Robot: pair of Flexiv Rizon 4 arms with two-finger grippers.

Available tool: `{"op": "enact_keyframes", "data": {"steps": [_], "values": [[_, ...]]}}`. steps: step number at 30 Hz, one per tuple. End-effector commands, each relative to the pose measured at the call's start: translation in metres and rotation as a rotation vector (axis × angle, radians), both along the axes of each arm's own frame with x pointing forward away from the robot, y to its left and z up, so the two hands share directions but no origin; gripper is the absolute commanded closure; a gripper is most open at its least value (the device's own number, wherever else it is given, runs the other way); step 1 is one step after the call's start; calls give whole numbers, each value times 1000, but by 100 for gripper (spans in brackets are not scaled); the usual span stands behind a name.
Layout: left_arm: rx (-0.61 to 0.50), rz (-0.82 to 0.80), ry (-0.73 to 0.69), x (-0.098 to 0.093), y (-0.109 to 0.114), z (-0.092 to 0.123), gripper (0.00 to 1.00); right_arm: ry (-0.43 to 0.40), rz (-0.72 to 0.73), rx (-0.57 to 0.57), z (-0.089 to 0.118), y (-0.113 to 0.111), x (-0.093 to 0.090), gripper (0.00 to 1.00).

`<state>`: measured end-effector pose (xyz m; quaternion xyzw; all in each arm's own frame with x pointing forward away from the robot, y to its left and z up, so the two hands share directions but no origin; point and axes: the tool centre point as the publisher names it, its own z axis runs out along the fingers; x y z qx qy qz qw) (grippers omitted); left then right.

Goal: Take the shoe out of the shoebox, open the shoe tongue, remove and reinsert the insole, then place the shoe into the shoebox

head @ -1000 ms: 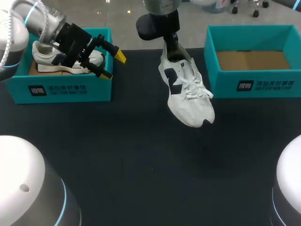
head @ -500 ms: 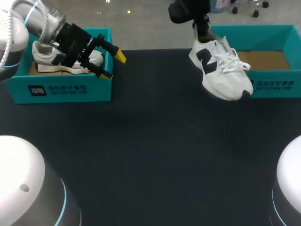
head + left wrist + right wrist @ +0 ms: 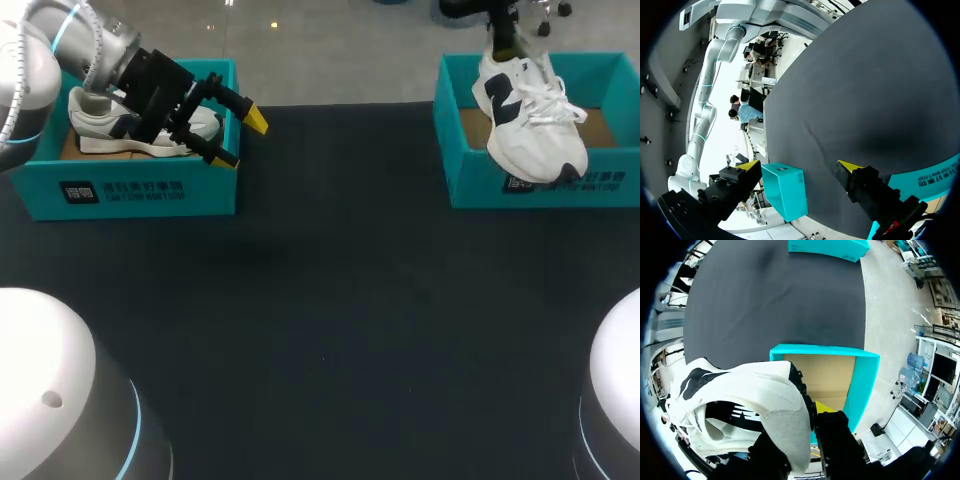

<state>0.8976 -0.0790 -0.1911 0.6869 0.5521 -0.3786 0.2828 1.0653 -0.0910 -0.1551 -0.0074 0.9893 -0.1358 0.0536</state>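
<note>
While aloft, shoe [image 3: 525, 120] in right tool [image 3: 810, 416].

Left gripper [image 3: 240, 138] is hanging with fingers spread wide, nothing between them; left arm [image 3: 95, 45] is angling down behind it. Right gripper [image 3: 505, 45] is pointing down, fingers pinching the shoe [image 3: 530, 135] by its heel collar.
</note>
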Motion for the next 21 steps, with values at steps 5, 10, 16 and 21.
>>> {"op": "enact_keyframes", "data": {"steps": [5, 10, 16, 21], "values": [[3, -1, -1, 0, 0, 0, 0, -40, 50, 18, 9, -39, 0, 100], [3, -1, -1, 0, 0, 0, 0, -36, 82, -9, 10, -50, -5, 100], [3, -1, -1, 0, 0, 0, 0, -43, 58, 20, 12, -48, -7, 100], [3, -1, -1, 0, 0, 0, 0, -43, 58, 20, 12, -48, -7, 100]]}}
